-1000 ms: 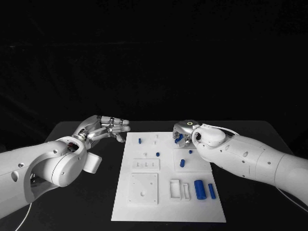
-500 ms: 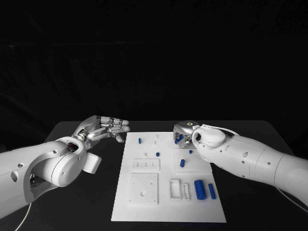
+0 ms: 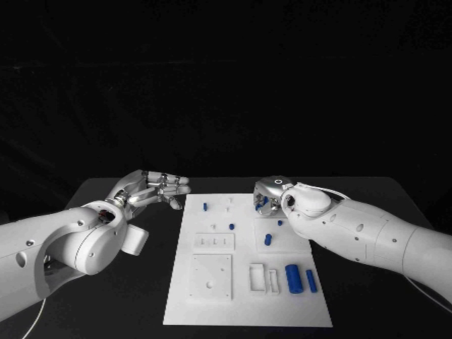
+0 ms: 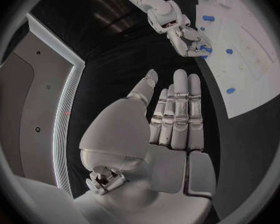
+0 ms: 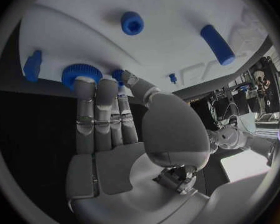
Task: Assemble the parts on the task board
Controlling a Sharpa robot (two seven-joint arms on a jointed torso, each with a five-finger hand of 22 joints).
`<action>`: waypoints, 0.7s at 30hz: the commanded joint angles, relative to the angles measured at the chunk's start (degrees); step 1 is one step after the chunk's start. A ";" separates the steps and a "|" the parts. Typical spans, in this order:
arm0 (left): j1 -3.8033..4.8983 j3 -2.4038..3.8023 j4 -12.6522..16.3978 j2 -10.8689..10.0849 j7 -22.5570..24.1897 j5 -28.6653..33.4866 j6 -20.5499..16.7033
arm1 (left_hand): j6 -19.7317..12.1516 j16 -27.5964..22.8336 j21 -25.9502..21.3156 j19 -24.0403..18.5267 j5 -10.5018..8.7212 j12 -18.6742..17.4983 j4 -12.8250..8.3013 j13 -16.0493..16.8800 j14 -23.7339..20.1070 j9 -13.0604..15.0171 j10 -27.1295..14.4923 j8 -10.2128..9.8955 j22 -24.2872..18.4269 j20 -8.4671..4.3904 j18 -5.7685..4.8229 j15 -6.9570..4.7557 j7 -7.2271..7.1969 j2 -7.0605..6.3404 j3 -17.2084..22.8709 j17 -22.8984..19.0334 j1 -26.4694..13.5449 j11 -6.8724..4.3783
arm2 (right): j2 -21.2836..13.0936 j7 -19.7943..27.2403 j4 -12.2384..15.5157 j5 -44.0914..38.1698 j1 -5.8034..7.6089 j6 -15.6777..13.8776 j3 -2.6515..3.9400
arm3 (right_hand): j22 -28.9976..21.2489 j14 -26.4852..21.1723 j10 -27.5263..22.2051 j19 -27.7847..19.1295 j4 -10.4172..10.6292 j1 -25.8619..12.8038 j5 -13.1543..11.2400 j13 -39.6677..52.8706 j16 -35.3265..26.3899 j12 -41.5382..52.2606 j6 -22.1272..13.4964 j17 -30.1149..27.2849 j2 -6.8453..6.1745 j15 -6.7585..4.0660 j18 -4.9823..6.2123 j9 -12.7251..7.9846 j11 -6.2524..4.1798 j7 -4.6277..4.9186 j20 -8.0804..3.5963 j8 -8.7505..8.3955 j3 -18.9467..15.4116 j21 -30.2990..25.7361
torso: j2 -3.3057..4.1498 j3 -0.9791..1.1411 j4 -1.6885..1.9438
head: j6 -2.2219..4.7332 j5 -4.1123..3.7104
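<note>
While the left arm reaches in over the black table (image 3: 124, 296), its left hand (image 3: 152, 186) hangs just beside the board's (image 3: 244, 311) far left corner, off the white plate. In the left wrist view that hand (image 4: 174, 117) is flat, fingers straight and side by side, thumb a little apart, with nothing in it.

From the other side the right arm slants across the board's right edge, and the right hand (image 3: 268, 198) sits low over the far right part of the board, fingers pointing down at it. In the right wrist view its fingers (image 5: 99, 112) lie straight and close together, their tips at a blue toothed wheel (image 5: 81, 74) by the board's edge; the thumb tip is next to a smaller blue piece (image 5: 118, 75). Whether the hand pinches either one I cannot tell. In the head view a blue part (image 3: 260, 203) shows between the fingers.

Other blue parts lie on the board: a thick cylinder (image 3: 293, 277) and a thin bar (image 3: 311, 280) near the front right, a short peg (image 3: 268, 239) mid-board, a small one (image 3: 205, 207) at the far left.
</note>
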 commanded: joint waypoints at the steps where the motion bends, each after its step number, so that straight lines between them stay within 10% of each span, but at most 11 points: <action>1: 0.09 0.06 0.00 0.15 0.09 -0.21 0.93 | -0.31 0.31 0.03 0.15 -0.27 -0.14 0.28 -0.05 -0.10 -0.07 -0.45 -0.01 -0.08 0.39 0.35 0.38 -0.15 -0.08 -0.15 -0.10 0.75 0.00 | -0.01 -1.04 0.55 -1.30 -0.02 -3.39 0.00 | 0.66 0.11 0.87 0.03 -0.01 0.84 -0.36 0.26 -0.33 0.18 0.54 0.18 0.71 -0.43 -0.49 1.03 -0.45 -0.04 -0.52 0.05 0.41 0.08 | 0.03 0.01 -0.02 | 0.12 0.14; 21: 0.11 0.07 -0.33 0.80 -0.12 -0.85 1.23 | -0.23 0.26 0.36 0.00 -0.21 -0.14 -0.28 -0.06 -0.19 -0.07 -0.36 0.00 0.12 0.32 0.40 0.32 -0.12 -0.17 0.08 -0.22 1.43 0.00 | 4.28 -5.74 -0.18 -2.66 0.69 -8.77 0.82 | 3.29 0.25 0.96 0.68 0.36 1.00 -0.49 0.19 -0.68 0.17 0.87 0.94 0.27 -0.55 -0.88 0.51 -0.52 -0.15 -0.70 0.05 0.85 -0.06 | 0.26 -0.30 0.38 | 0.69 0.01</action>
